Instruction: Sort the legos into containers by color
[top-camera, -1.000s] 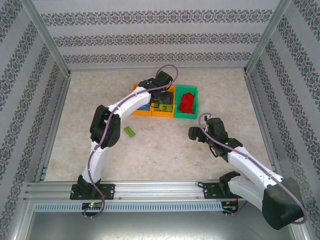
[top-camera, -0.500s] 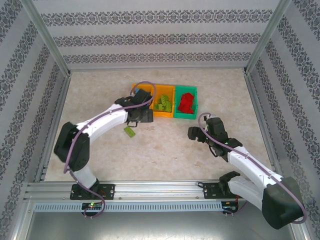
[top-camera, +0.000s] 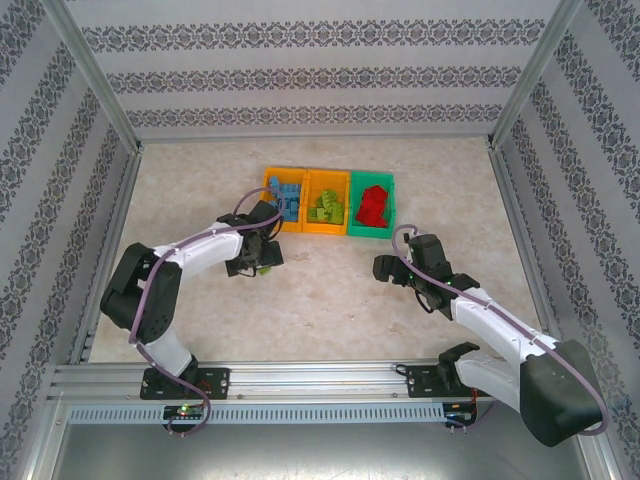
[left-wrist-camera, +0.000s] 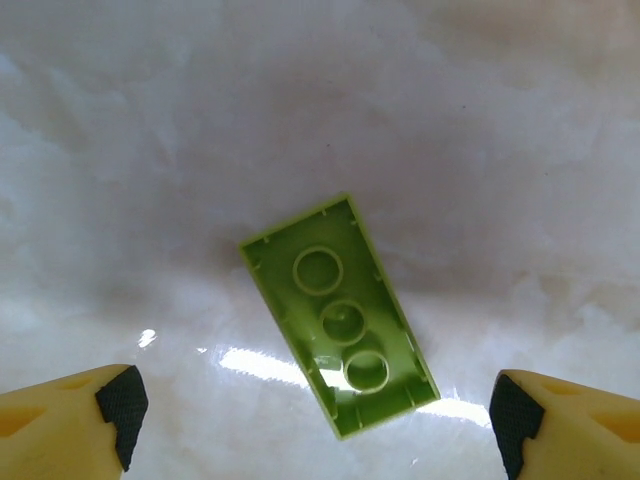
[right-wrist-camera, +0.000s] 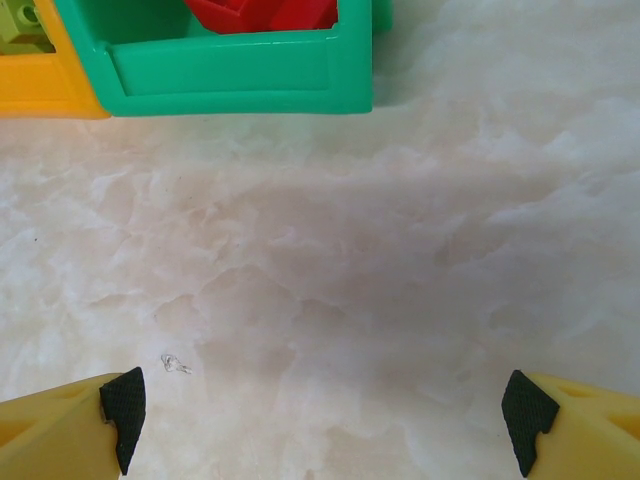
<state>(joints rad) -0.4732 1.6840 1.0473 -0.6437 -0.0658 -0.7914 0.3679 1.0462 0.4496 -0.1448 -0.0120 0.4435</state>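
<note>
Top camera looks down from 6 o'clock; wrist cameras face the table (left-wrist-camera: 150, 150) closely (green bin (right-wrist-camera: 230, 70) shared, right wrist's 12 o'clock).

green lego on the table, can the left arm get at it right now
Probably yes. The left arm's fingers hang over the green lego, spread wide to either side of it. It lies flat, underside up, on the table, with nothing between it and them.
</note>
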